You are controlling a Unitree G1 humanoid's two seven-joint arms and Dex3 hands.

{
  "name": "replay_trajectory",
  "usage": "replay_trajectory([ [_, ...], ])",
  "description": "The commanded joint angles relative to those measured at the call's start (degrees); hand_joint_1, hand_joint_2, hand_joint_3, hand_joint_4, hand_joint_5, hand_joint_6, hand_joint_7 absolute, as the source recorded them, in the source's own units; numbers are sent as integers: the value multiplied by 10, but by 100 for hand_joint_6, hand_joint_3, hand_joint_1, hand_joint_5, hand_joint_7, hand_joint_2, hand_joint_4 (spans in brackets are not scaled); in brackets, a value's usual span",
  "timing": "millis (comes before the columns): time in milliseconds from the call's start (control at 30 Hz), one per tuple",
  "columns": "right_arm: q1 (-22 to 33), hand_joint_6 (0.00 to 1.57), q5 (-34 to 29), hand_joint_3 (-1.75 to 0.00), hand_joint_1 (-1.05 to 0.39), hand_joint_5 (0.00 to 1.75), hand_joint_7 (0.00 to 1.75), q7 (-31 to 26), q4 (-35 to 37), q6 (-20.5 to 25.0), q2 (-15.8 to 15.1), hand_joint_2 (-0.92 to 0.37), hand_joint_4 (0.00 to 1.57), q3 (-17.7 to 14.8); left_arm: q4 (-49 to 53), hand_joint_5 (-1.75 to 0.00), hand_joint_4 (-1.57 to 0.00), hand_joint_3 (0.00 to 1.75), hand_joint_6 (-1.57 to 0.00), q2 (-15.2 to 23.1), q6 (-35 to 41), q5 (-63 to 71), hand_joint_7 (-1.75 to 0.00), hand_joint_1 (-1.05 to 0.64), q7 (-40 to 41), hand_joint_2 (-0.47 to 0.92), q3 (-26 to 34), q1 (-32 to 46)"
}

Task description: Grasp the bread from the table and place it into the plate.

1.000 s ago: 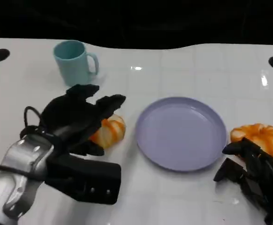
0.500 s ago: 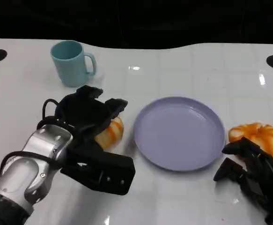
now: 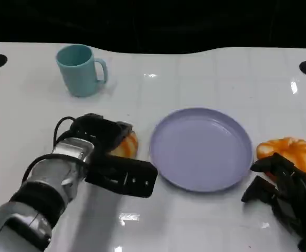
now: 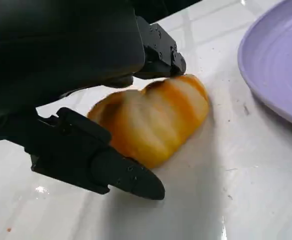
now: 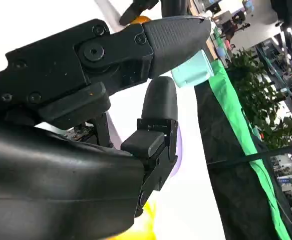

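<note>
My left hand (image 3: 103, 144) cups the bread (image 4: 151, 120) w/ fingers spread round it, grip uncertain; plate (image 3: 201, 148) lies just to its right.

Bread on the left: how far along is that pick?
Done: the left hand is down over the bread, fingers on both sides of it. In hand: closing the grasp; the bread lies on the table. Left: lift it and set it in the plate, which holds nothing.

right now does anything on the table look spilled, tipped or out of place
Nothing stands out. The mug stands upright, the plate lies flat and bare, one bread sits by the left hand, another bread near the right hand.
</note>
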Motion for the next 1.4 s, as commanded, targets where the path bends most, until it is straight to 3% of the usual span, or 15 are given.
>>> replay_trajectory([
  [33, 15, 62, -1, -19, -54, 157, 122, -4, -6, 12, -6, -92, 63, 1, 66, -18, -14, 0, -23, -10, -1, -11, -1, -55, 29, 78, -17, -30],
  [300, 19, 60, -3, -21, -53, 159, 123, -8, -14, 17, -7, -92, 61, 2, 125, -17, -17, 1, -25, -19, -36, -41, -1, -49, 97, 82, -24, -38],
  [333, 19, 61, -2, -21, -53, 159, 123, -9, -14, 18, -7, -92, 61, 2, 129, -36, -48, 4, -57, -19, -45, -49, -9, -38, 111, 88, -19, -37],
  [400, 19, 61, -2, -21, -53, 159, 123, -10, -15, 19, -7, -92, 61, 2, 136, -47, -65, 5, -77, -19, -56, -60, -10, -32, 127, 91, -17, -37],
  [433, 18, 61, -3, -21, -53, 159, 123, -7, -12, 16, -8, -92, 61, 2, 139, -69, -72, 5, -87, -18, -64, -62, -14, -31, 146, 92, -19, -35],
  [467, 17, 61, 3, -22, -53, 159, 124, -1, -9, 20, -7, -92, 61, -1, 141, -120, -75, 6, -101, -15, -76, -66, -21, -31, 170, 92, -17, -32],
  [500, 16, 61, 3, -21, -52, 160, 124, -3, -8, 19, -7, -92, 61, -2, 143, -147, -77, 16, -98, -14, -85, -71, -54, -29, 188, 92, -14, -29],
  [533, 15, 62, 3, -19, -53, 158, 123, -4, -7, 19, -6, -92, 63, -2, 145, -163, -80, 29, -78, -13, -91, -75, -121, -27, 199, 92, -12, -27],
  [567, 15, 63, 2, -18, -53, 158, 122, -6, -7, 18, -6, -92, 63, -3, 147, -169, -81, 33, -69, -13, -94, -79, -145, -27, 204, 92, -12, -27],
  [600, 15, 63, 1, -18, -53, 157, 121, -7, -7, 17, -6, -92, 64, -2, 149, -172, -82, 36, -64, -13, -96, -81, -161, -26, 206, 92, -13, -28],
  [733, 9, 61, 7, -20, -54, 159, 122, 14, 6, 14, -8, -92, 62, -5, 132, -175, -81, 41, -55, -8, -113, -100, -174, -22, 277, 92, 6, -19],
  [833, 5, 60, 9, -18, -54, 160, 123, 15, 10, 15, -8, -92, 63, -8, 125, -175, -81, 44, -53, -8, -116, -120, -175, -20, 285, 91, 21, -22],
  [933, 3, 61, 5, -16, -55, 161, 123, 10, 12, 13, -8, -92, 62, -8, 110, -175, -82, 75, -53, -8, -126, -158, -175, -18, 258, 77, 53, -27],
  [1333, 4, 60, 6, -17, -54, 160, 123, 7, 11, 18, -8, -92, 62, -7, 35, -175, -83, 87, -58, -19, -129, -174, -175, -14, 254, 64, 63, -33],
  [1400, 2, 62, 6, -15, -54, 159, 122, 4, 12, 21, -7, -92, 63, -8, 21, -175, -88, 101, -62, -29, -142, -168, -175, -13, 269, 60, 56, -37],
])
